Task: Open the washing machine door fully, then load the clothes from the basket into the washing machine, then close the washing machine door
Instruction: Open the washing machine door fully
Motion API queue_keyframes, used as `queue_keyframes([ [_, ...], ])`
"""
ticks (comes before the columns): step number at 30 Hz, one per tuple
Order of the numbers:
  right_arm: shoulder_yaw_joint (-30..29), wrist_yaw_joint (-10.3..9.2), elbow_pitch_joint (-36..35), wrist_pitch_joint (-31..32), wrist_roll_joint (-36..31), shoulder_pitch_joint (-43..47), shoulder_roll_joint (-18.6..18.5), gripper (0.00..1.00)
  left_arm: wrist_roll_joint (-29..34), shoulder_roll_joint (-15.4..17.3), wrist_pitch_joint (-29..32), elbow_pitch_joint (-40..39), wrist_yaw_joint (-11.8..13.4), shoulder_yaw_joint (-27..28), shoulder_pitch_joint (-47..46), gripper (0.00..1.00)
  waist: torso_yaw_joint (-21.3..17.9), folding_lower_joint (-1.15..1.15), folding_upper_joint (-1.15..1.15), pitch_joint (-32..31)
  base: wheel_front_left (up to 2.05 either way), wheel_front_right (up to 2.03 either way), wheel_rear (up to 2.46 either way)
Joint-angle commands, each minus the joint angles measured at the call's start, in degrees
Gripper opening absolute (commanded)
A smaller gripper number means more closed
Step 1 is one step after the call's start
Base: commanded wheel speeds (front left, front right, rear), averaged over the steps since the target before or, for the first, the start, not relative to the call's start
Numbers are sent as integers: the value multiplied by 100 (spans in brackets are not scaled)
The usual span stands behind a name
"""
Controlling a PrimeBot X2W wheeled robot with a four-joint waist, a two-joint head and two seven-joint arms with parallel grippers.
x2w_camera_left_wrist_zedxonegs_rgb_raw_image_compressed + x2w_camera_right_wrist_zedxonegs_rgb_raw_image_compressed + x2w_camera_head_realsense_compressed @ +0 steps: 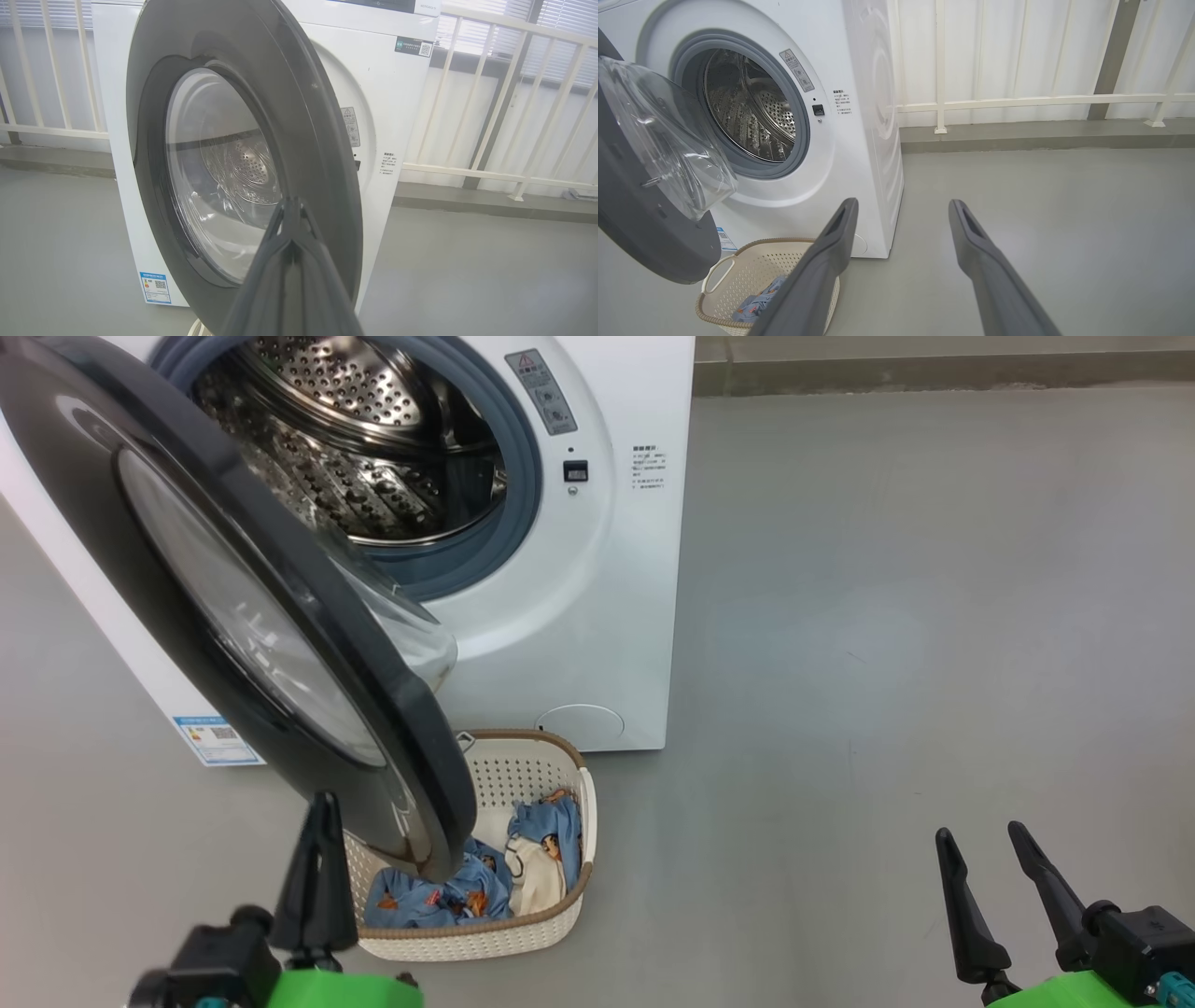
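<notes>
Two end effectors sit low in the head view. The left end effector (pixel 322 807) is clenched, its dark fingers pressed into one spike with nothing between them. Just ahead of its tip hangs the lower rim of the washing machine door (pixel 252 616), swung out from the machine (whether tip and door touch, I cannot tell). From the left wrist, the closed fingers point at the door's glossy outer face, just right of its clear bowl window (pixel 219 172). Just right of this end effector the basket (pixel 485 943) stands on the floor (pixel 887 616), its far left corner under the door's edge, with the clothes (pixel 457 896) heaped inside. Beyond door and basket stands the washing machine (pixel 607 569), its mouth uncovered, steel drum (pixel 345 439) showing inside the grey-blue ring. The right end effector (pixel 980 833) is released, fingers spread and empty, over bare floor, well apart from the basket on its left. The machine stands ahead and left of it, with a white railing (pixel 1017 100) beyond.
</notes>
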Motion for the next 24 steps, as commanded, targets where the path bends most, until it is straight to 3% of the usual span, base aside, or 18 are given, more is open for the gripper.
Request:
queue_keyframes([
  [1, 137, 57, -130, -62, -15, -130, -50, 100, 85, 48, -37, -266, -51, 245, -336, 0, 4, 0, 0, -2, 0, 0, 0],
  [15, 185, 57, -66, -91, -20, -175, -50, 100, 234, 48, -37, -541, -347, 86, -1257, 0, -55, 0, 0, -13, 0, 0, 0],
  [24, 237, 57, 4, -114, 53, -223, -50, 100, 40, 48, 15, 290, -471, -661, -1735, 0, -237, 0, 0, 59, 0, 0, 0],
])
